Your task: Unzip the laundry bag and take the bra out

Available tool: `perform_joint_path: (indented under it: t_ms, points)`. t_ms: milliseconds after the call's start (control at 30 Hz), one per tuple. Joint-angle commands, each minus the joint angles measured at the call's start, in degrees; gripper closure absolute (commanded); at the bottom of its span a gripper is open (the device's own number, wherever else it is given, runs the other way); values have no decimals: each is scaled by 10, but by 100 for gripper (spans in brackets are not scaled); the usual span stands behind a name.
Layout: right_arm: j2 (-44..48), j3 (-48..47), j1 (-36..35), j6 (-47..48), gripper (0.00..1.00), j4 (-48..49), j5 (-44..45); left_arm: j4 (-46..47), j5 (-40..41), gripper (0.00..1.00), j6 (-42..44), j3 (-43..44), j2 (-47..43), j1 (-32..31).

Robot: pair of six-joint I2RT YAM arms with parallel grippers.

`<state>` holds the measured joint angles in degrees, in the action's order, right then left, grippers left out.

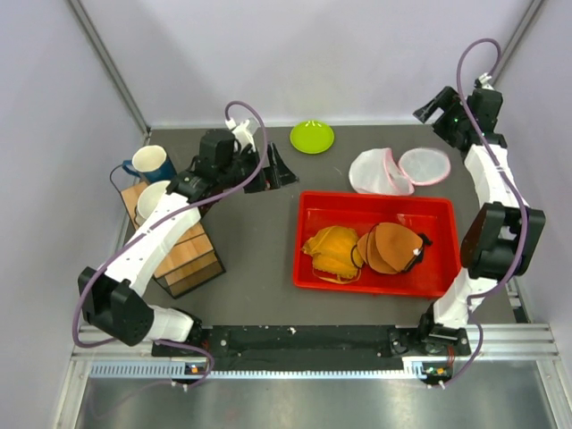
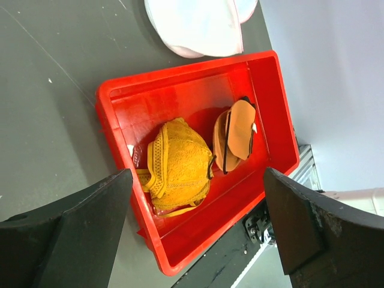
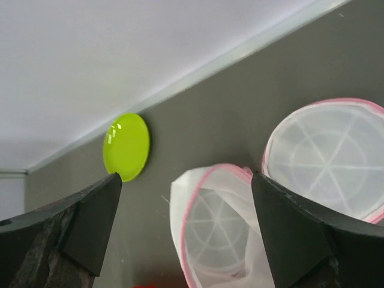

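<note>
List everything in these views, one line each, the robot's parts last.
bag: 1, white mesh with pink trim, lying open in two halves, on the table behind the tray
bras: 2, orange and tan-brown, in the tray
tray: 1, red, right of centre
plate: 1, lime green, far edge, centre
mug: 1, dark blue, far left
cup: 1, white, just near of the mug, at the box's far end
box: 1, wood with dark frame, left side
table: 1, dark grey
arms: 2, white and black, left and right
left tool: 1, black, open, raised, looking down at the tray
right tool: 1, black, open, raised above the bag
</note>
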<state>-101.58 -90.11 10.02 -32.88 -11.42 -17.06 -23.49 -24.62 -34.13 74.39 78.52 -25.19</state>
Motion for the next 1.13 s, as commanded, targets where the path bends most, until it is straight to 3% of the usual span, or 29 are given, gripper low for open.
perform_joint_path:
  t_ms: [0,600,767,1100]
  points:
    - [48,-31,-1,41,1,-61,74,20,-4,4,13,1,-3,15]
    - [179,129,-7,77,1,-157,169,12,27,4,105,-4,-28,32]
    - [190,166,-8,83,1,-159,233,26,18,4,109,-22,-34,33]
    - [193,186,-7,84,1,-158,252,25,10,4,112,-23,-21,35]
